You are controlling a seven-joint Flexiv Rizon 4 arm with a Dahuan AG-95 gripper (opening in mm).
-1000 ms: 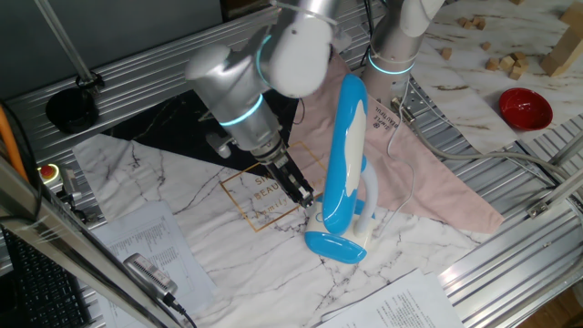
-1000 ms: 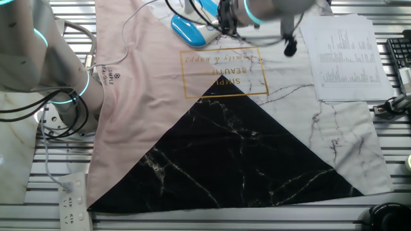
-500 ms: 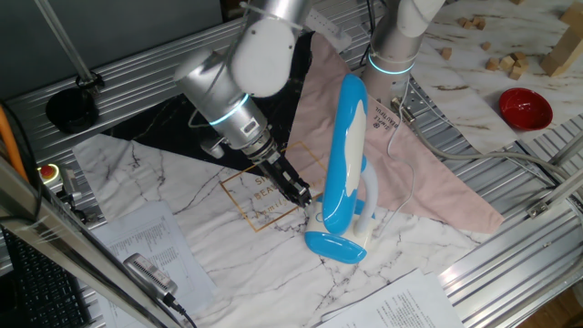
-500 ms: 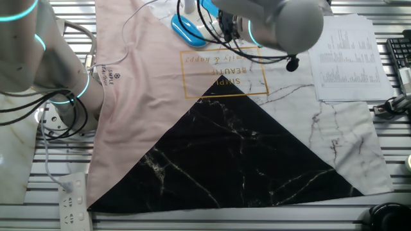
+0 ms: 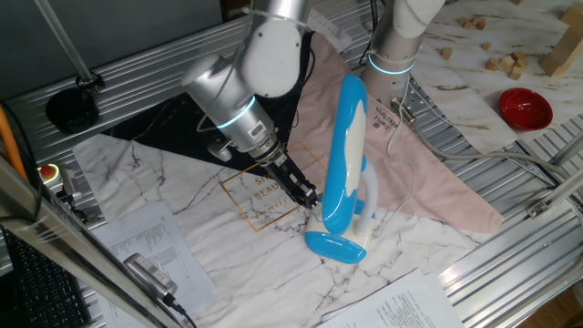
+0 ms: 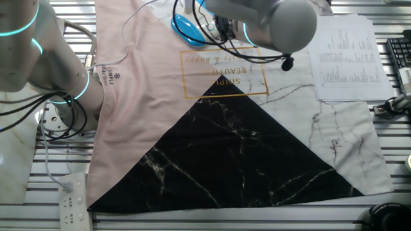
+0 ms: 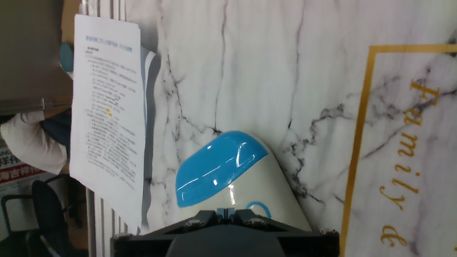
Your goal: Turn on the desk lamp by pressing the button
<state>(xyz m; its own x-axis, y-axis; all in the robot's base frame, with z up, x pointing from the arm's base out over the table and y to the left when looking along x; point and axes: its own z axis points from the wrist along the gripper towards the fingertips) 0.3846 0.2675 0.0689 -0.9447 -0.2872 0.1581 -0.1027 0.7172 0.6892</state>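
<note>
The desk lamp (image 5: 344,150) stands upright on the marble cloth, with a long sky-blue head, a white curved arm and an oval blue foot (image 5: 335,246). In the hand view the foot (image 7: 214,168) lies just ahead of the fingers, and a blue ring button (image 7: 257,209) sits on its white part by the fingertips. My gripper (image 5: 310,196) points down at the left side of the foot. Its fingertips (image 7: 223,213) touch each other, so it is shut and empty. In the other fixed view the foot (image 6: 186,29) shows at the top, with the gripper (image 6: 225,27) beside it.
A second arm's base (image 5: 393,55) stands behind the lamp on the pink cloth (image 5: 428,173). A red bowl (image 5: 526,107) and wooden blocks (image 5: 506,62) lie at the far right. Printed papers (image 7: 107,114) lie near the foot. A lamp cable (image 5: 405,196) runs over the pink cloth.
My gripper has barely moved. The lamp has not moved.
</note>
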